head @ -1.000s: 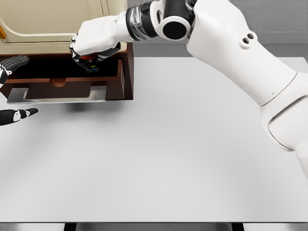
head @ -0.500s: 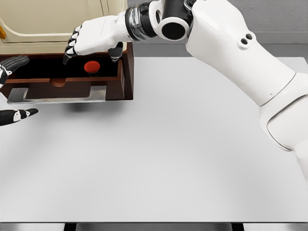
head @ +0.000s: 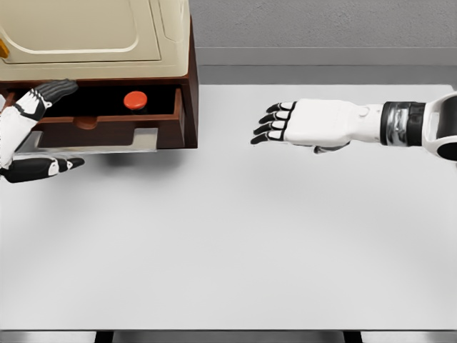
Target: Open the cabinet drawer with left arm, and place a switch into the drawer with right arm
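— What lies closest to you?

— The white table (head: 235, 250), bare and pale, running from the near edge up toward the grey wall. Nothing of mine touches it here.

— And your right hand?

— My right hand (head: 296, 123) hangs over the table, right of the middle, its forearm coming in from the right edge. The palm is turned down and the fingers (head: 275, 121) are stretched out flat, pointing left toward the cabinet. They hold nothing. It is well apart from the drawer.

— Your left hand?

— My left hand (head: 25, 136) shows at the left edge, just at the drawer's front corner. The thumb (head: 50, 167) points right, low over the table, and the other fingers (head: 46, 93) reach up and over toward the drawer's left end. They are spread loosely with a wide gap between thumb and fingers. I cannot tell whether any fingertip touches the wood; I grasp nothing.

— Where is the switch?

— The switch (head: 135, 100), with its round red top, sits inside the open drawer (head: 107, 130), toward the right end of its dark hollow, near the right wall. A grey handle (head: 136, 139) runs along the drawer's brown front.

— And farther back?

— The cabinet (head: 93, 36) stands at the table's far left corner, cream panels above, brown wooden sides below, the drawer pulled out from its base.
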Motion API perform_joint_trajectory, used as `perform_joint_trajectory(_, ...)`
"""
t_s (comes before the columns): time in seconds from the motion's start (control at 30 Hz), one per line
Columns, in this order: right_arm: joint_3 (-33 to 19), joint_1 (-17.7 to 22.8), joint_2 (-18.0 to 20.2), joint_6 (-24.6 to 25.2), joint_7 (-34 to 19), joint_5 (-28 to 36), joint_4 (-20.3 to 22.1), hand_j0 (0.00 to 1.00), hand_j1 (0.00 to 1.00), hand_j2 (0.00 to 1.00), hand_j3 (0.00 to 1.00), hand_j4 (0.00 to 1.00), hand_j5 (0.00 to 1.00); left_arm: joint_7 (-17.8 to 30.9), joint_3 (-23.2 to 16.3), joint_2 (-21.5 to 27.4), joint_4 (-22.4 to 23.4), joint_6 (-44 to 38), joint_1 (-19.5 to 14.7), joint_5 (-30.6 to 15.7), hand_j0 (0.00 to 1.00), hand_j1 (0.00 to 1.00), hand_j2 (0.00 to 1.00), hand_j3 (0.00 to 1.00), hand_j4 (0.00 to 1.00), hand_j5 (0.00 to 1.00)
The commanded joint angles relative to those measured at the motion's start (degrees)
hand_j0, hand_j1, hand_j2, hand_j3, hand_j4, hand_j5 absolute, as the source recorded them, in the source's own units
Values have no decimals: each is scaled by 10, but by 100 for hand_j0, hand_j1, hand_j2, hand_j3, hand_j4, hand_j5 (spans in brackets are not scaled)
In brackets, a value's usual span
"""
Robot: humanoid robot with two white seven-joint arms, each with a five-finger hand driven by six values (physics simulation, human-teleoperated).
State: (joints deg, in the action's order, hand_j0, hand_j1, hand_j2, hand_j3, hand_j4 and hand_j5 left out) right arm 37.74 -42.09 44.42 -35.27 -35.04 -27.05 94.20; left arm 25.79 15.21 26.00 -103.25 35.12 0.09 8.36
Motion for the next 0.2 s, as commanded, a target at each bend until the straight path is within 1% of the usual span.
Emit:
perform_joint_trajectory(0.0,-99,4,31,3,0,2,-12,100,100,100,100,100,100,0,-9,0,0,-1,-1,-4,100,100,100,100,100,100)
perform_joint_trajectory(0.03,-115,16,31,3,0,2,-23,100,100,100,100,100,100,0,-9,0,0,-1,-1,-4,100,100,100,100,100,100)
perform_joint_trajectory(0.1,-122,23,32,3,0,6,-35,100,100,100,100,100,100,0,-9,0,0,-1,-1,-4,100,100,100,100,100,100)
perform_joint_trajectory(0.13,-143,30,28,3,0,8,-36,100,100,100,100,100,100,0,-9,0,0,-1,-1,-4,100,100,100,100,100,100)
perform_joint_trajectory(0.17,-166,46,26,3,0,8,-31,100,100,100,100,100,100,0,-9,0,0,-1,-2,-4,100,100,100,100,100,100)
